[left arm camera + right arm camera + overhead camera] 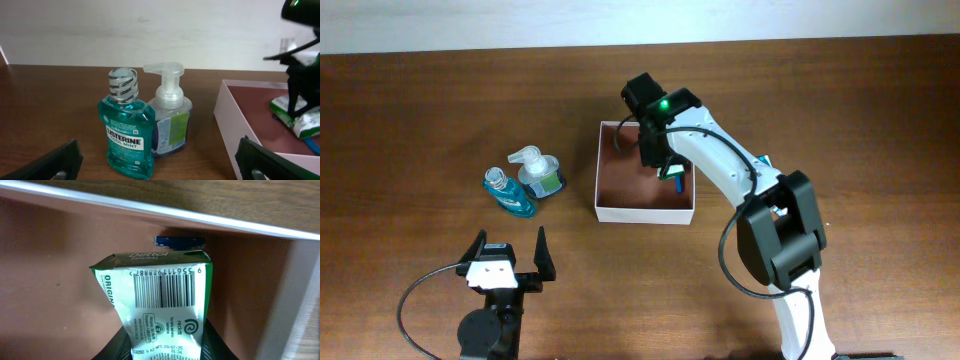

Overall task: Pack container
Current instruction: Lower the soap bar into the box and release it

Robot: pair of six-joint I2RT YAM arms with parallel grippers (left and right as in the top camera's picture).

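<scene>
1. Container (pixel 642 213): centre of the overhead frame on the brown worktop (pixel 420 110). White walls, reddish-brown floor.
2. Right end effector (pixel 671 172): over the right part of the container, pinching a green-and-white Dettol packet (pixel 160 305). The barcode side faces the wrist camera.
3. Small blue item (pixel 179 241): beyond the packet, by the container wall.
4. Left end effector (pixel 510 240): lower left of the overhead frame, fingers spread wide.
5. Listerine bottle (pixel 507 193) and pump bottle (pixel 539 176): upright and touching each other, left of the container.
</scene>
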